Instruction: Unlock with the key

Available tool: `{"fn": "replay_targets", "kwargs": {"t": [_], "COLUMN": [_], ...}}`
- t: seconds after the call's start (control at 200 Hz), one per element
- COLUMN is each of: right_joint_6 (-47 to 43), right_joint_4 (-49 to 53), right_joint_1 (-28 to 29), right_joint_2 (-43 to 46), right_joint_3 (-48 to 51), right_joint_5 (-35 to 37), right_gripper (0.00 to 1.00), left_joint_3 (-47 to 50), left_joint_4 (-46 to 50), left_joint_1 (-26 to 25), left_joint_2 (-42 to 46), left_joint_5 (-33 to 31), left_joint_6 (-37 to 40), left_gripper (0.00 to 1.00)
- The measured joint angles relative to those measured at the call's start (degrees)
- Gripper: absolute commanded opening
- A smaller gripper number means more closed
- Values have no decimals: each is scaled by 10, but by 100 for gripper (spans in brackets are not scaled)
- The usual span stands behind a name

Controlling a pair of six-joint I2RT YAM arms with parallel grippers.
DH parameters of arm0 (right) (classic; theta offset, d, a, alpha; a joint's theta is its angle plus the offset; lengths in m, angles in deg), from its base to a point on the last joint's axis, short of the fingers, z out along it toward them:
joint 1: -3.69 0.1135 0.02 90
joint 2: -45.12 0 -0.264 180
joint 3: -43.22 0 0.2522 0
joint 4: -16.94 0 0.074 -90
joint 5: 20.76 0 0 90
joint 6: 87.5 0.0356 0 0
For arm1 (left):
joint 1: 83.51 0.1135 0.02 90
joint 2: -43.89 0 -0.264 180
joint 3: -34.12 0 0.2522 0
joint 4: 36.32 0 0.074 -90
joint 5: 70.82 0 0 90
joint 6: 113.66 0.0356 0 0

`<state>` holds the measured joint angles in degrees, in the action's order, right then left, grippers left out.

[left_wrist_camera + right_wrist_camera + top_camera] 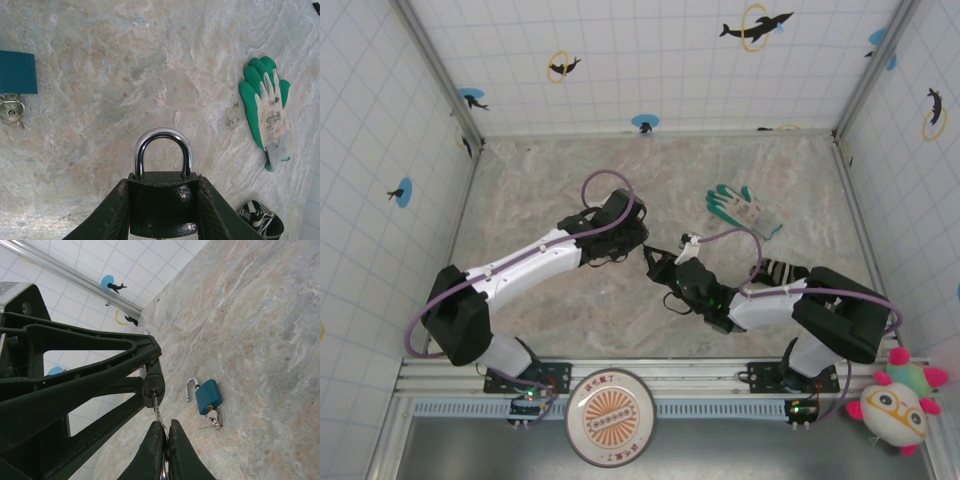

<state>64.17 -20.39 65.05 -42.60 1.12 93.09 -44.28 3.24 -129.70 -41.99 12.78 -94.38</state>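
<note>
My left gripper [162, 184] is shut on a black padlock [162, 212] whose silver shackle [162, 137] is closed and points away from the wrist. In the right wrist view the padlock's underside [152, 387] faces my right gripper [167, 427]. That gripper is shut on the thin silvery key [157, 412], and the key's tip sits in the keyhole. From above, the left gripper [638, 245] and the right gripper [655, 262] meet nose to nose at mid table.
A teal-blue padlock [208, 395] with an open shackle lies on the marble table with a key bunch [214, 419] in it. A green-and-white glove [745, 210] lies at the back right. A striped black-and-white object [260, 217] sits near the right arm.
</note>
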Motion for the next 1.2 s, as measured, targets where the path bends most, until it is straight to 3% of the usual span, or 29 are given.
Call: {"fn": "replay_targets", "kwargs": {"t": [0.696,1.201], "right_joint_6": [-2,11], "right_joint_4": [-7,-66], "right_joint_1": [-14,-21], "right_joint_2": [-2,-33], "right_joint_3": [-5,-5], "right_joint_5": [-10,-18], "right_gripper": [0,0], "left_joint_3": [0,0], "left_joint_4": [-19,-24], "left_joint_1": [0,3], "left_joint_2": [-1,-1], "left_joint_5": [-4,-17], "left_joint_6": [0,0], "left_gripper": [0,0]}}
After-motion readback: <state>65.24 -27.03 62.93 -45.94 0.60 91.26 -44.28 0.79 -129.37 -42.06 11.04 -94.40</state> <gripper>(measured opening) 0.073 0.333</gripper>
